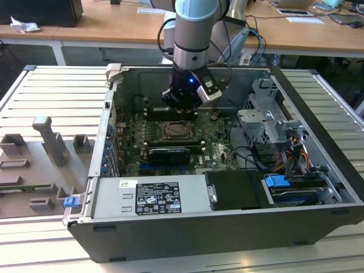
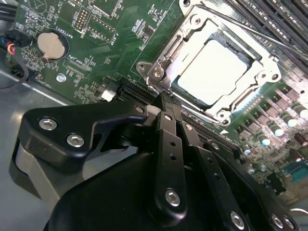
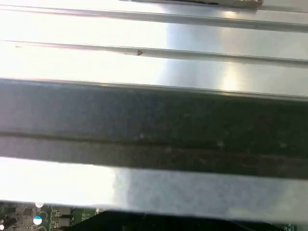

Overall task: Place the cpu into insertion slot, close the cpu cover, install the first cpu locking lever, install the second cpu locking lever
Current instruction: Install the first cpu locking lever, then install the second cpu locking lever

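Cpu under closed cpu cover

- The claw hangs inside the open computer case, fingertips pressed together just beside the insertion slot.
- Beyond its tips, the cpu cover lies flat over the cpu, open from above.
- Memory slots flank the slot's far side.
- Behind the claw, the case wall stands close.
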Tool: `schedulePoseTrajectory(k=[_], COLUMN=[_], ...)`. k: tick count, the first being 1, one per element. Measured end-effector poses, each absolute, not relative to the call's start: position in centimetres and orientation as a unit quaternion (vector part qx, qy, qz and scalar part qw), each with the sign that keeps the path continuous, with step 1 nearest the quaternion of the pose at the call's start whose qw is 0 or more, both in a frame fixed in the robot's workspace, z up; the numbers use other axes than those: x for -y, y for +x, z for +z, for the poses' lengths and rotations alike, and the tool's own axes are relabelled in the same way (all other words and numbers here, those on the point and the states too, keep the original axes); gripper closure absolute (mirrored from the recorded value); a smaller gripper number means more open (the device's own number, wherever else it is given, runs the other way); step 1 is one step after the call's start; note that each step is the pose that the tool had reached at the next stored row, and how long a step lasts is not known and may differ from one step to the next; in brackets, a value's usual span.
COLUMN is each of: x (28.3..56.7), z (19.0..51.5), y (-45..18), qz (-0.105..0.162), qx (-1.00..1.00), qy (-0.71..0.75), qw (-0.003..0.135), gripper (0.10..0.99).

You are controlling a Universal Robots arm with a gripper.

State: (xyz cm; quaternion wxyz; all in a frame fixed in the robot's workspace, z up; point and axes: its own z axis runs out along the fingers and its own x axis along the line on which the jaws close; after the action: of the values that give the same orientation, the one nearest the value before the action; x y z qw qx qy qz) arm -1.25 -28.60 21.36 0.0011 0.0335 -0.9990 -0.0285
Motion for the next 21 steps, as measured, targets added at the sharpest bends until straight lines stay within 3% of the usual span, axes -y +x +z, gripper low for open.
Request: schedulePoseTrajectory(k=[21], x=[29.29], z=[21.36], y=[-1.25], qz=[-0.028], qx=[0.999], qy=[0.034], qw=[0.001], gripper=[0.980])
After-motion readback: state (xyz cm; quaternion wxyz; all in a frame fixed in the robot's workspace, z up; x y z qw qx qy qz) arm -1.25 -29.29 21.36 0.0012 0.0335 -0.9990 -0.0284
